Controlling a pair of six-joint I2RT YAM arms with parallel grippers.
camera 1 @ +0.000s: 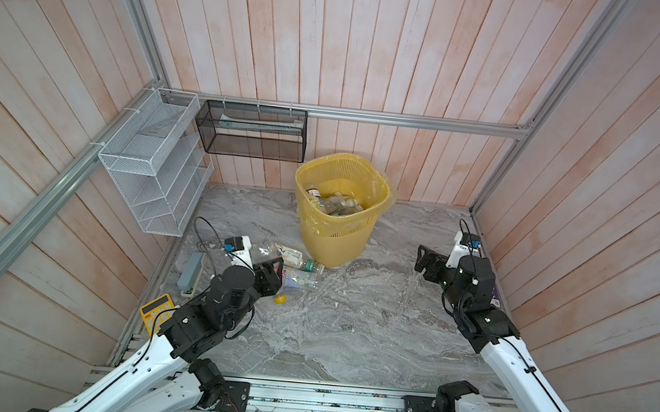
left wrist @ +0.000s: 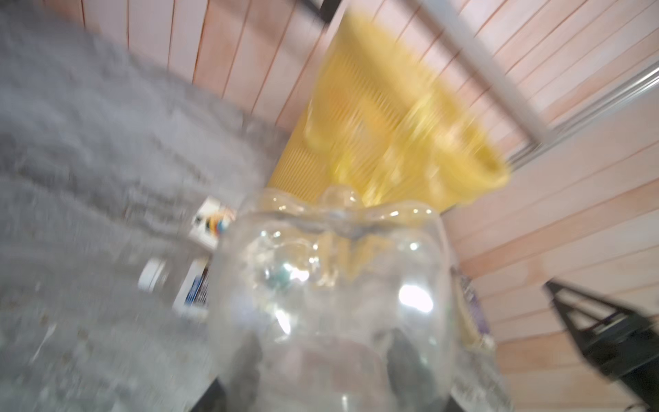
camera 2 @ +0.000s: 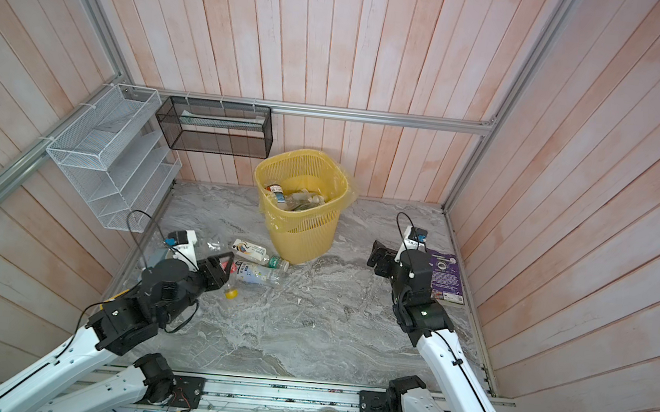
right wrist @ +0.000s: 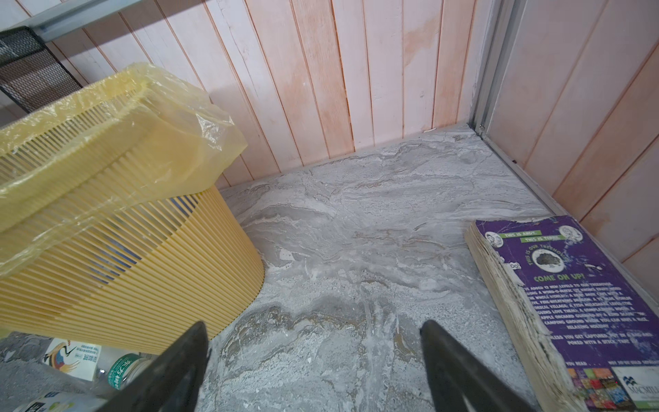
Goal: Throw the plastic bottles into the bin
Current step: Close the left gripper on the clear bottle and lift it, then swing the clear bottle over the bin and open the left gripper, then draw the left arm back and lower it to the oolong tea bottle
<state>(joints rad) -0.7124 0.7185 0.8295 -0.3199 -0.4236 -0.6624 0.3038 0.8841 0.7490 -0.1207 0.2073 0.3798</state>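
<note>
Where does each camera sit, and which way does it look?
Top views: high in front, looking down on the grey marbled tabletop; left arm, right arm show.
Left wrist: on its arm, facing the yellow lattice bin; left end effector gripping a clear plastic bottle.
Right wrist: on its arm, facing tabletop and purple paperback book; open right end effector shows.
All share the bin.

place: robot test booth | cues: aluminium frame (camera 1: 412,121) — plank walls (camera 1: 337,36)
</note>
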